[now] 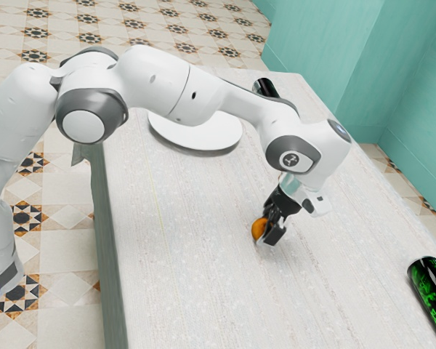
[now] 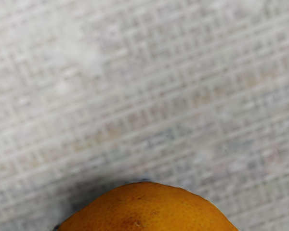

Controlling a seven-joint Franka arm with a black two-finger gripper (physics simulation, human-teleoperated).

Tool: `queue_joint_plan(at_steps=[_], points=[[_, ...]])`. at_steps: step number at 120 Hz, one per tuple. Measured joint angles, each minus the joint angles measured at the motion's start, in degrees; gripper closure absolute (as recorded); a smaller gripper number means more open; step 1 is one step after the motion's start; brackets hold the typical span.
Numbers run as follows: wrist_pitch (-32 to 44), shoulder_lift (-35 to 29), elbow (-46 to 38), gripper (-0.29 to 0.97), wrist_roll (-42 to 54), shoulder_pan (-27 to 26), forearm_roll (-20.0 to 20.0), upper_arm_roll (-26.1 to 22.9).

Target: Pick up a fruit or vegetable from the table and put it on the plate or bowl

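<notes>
A white robot arm reaches across a pale table [image 1: 196, 276]. Its black gripper [image 1: 274, 227] is down at an orange [image 1: 258, 230] near the table's middle. The orange sits at the gripper's tip, partly hidden by it. You cannot tell whether the pincer is clamped on the fruit or only around it. In the wrist view the orange [image 2: 147, 208] is just under the hand, its shadow tight against it, so it seems to be on the table or barely off it.

The step in hand looks like the grasp. To do it well, centre the pincer on the fruit's widest part and close gently. Then lift straight up before swinging toward the white plate [image 1: 203, 137], which is well apart and partly behind the arm. Keep clear of the dark can [image 1: 429, 291].

The orange looks round, with no clear long axis. You cannot tell which way its stem points.
</notes>
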Motion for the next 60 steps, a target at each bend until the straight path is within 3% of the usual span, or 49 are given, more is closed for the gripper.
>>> queue_joint_plan(at_steps=[26,38,60], points=[[-0.3,-0.6,1.0,0.34,-0.4,-0.1,0.6,0.0],[-2.6,-1.0,5.6,0.35,-0.5,-0.1,2.2,0.0],[-7.8,-7.9,7.8,0.35,-0.9,1.1,5.1,2.8]])
